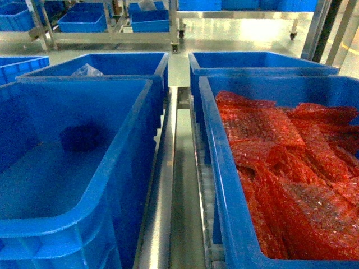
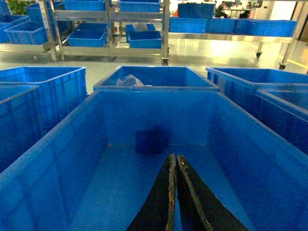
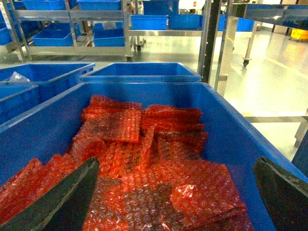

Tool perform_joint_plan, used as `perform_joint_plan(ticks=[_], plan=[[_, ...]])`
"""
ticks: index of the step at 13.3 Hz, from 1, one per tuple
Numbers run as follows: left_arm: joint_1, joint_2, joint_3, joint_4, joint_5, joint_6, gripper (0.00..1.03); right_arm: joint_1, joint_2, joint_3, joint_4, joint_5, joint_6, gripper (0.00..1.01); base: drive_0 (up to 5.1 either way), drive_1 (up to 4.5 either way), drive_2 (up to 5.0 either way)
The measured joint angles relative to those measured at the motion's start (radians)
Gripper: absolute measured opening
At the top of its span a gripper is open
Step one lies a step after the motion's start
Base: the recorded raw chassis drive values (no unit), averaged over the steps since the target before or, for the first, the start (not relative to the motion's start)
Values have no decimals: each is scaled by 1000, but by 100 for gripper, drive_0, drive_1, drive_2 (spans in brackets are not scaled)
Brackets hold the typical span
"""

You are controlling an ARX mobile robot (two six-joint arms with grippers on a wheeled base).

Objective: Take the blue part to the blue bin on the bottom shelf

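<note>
The blue part [image 1: 81,137] is a small dark navy lump lying on the floor of the blue bin [image 1: 120,185], against its far wall. In the left wrist view the blue part [image 2: 151,141] lies just beyond my left gripper [image 2: 173,155]. That gripper is shut on nothing and hangs inside the blue bin [image 2: 62,159]. My right gripper [image 3: 175,161] is wide open above the red bubble-wrap packets [image 3: 144,159] of the neighbouring crate. Neither gripper shows in the head view. Steel rails of the bottom shelf [image 1: 165,190] run between the two crates.
The crate with red packets [image 1: 224,185] stands right of the bin. Two more blue crates [image 1: 112,64] [image 1: 252,61] sit behind, the left one holding a clear plastic bag [image 1: 87,70]. Racks with blue crates [image 2: 144,38] line the far floor.
</note>
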Motion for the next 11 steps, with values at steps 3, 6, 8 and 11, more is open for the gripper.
perform_joint_plan(ticks=[3,6,8,11], plan=[[0,-113,1,-157,-1,0,2,0,0,0,0,0,0,98,0,0,0],[0,-197,0,-215,-1,1,2,0,0,0,1,0,0,98,0,0,0],[0,-198,0,-211,0,1,2,0,0,0,0,0,0,98,0,0,0],[0,-198,0,-209,0,1,44,0,0,0,0,0,0,98,0,0,0]])
